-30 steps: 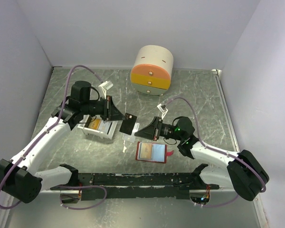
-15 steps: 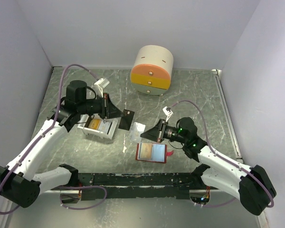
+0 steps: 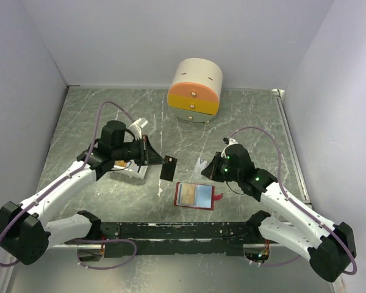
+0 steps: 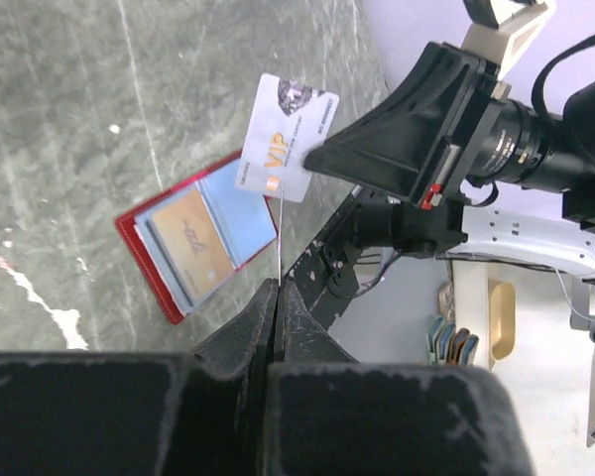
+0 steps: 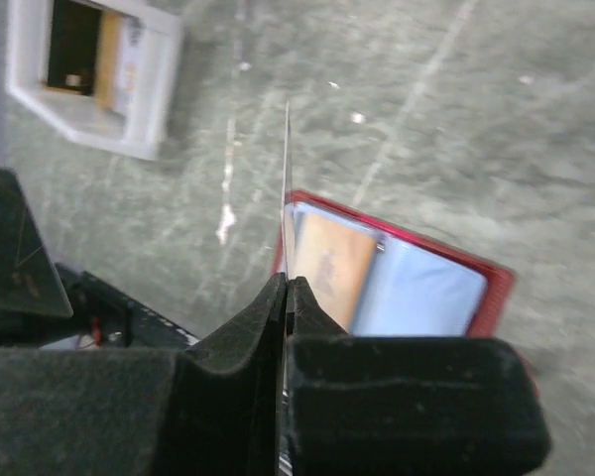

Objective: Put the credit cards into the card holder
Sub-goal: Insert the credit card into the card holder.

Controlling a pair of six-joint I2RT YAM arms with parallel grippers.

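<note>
Left gripper (image 4: 278, 290): jaws pinched flat on a dark card (image 3: 168, 166), held by one end and seen edge-on from its own wrist. Right gripper (image 5: 286, 286): jaws likewise closed tight, on a VIP card (image 4: 286, 139) gripped by one edge. Both cards are in the air, near each other, above the table (image 3: 256, 128). Holder (image 3: 195, 195) lies open and flat below and between them, tan and pale-blue sleeves up, touched by neither arm; the VIP card's edge hangs by its pale-blue side. Tray (image 5: 99, 139) by the left arm appears to hold more cards. Step, as I read it: cards lifted, insertion not yet started. Next move calls for lowering one card's free edge to a sleeve mouth at a shallow angle, then sliding — the unpinned holder may skate.
</note>
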